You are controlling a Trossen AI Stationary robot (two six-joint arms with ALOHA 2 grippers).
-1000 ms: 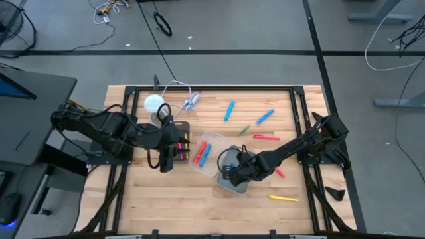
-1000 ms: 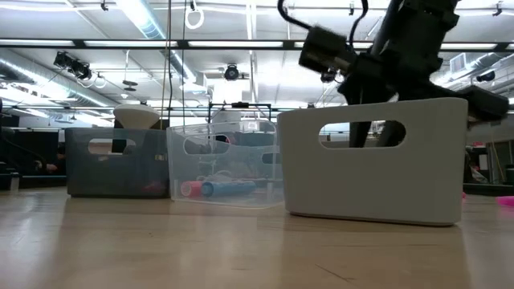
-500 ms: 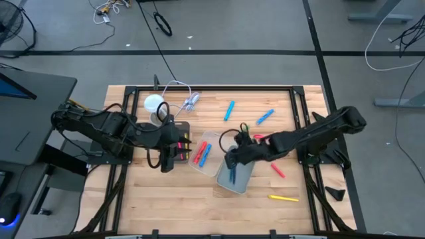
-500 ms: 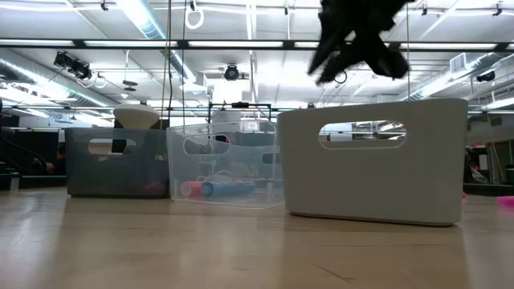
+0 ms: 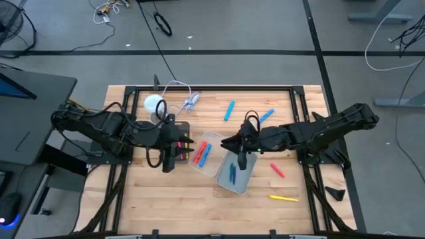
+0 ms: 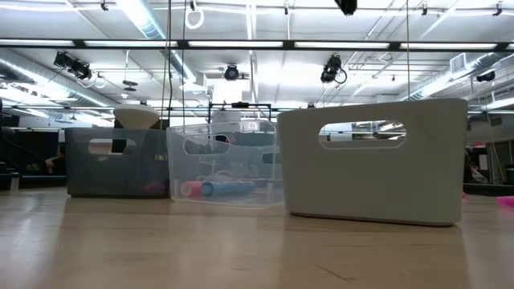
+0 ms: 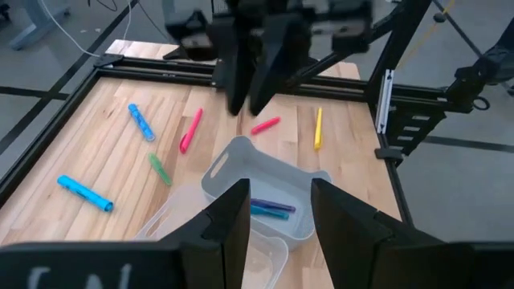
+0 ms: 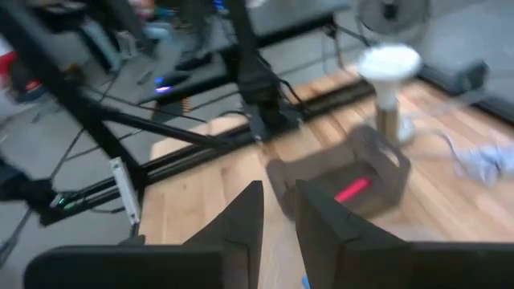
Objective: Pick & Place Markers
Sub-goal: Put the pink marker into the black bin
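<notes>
Right gripper (image 5: pixel 229 142) hangs over the white bin's (image 5: pixel 247 186) far rim, fingers a narrow gap apart and nothing between them, so it's empty-handed! Down inside that white bin lie the sorted markers (image 5: pixel 232 174), a blue one and a purple one side by side on its floor. Plenty are not yet in: a red marker (image 5: pixel 277 170) just beside the bin on the right arm's side, a yellow marker (image 5: pixel 283 198) a little farther out the same way, and two blue markers (image 5: pixel 229 110) well beyond the bin's far rim. The left wrist view also catches a green marker (image 7: pixel 159 168) and a pink marker (image 7: pixel 190 130) out past the bin.

Touching the white bin on its left-arm side is a clear bin (image 5: pixel 211 137) holding red and blue pens, then a dark bin (image 5: pixel 180 126) with pink ones. Left gripper (image 7: pixel 277 189) waits over that dark bin, fingers partly open, holding nothing.

My read: this is the gap between a drop and the next pick. The call now looks like a swing out to a loose pen, the red one being closest to the bin, with the fingers lined up across its thin body before closing.

All of it sits on a pale wooden tabletop (image 5: pixel 166 199) in a black frame, with a white lamp (image 5: pixel 155 104) and a white cable bundle (image 5: pixel 190 101) far off from the bin, past the dark bin. Around it: grey floor, trailing cables, bright strip lights overhead.
</notes>
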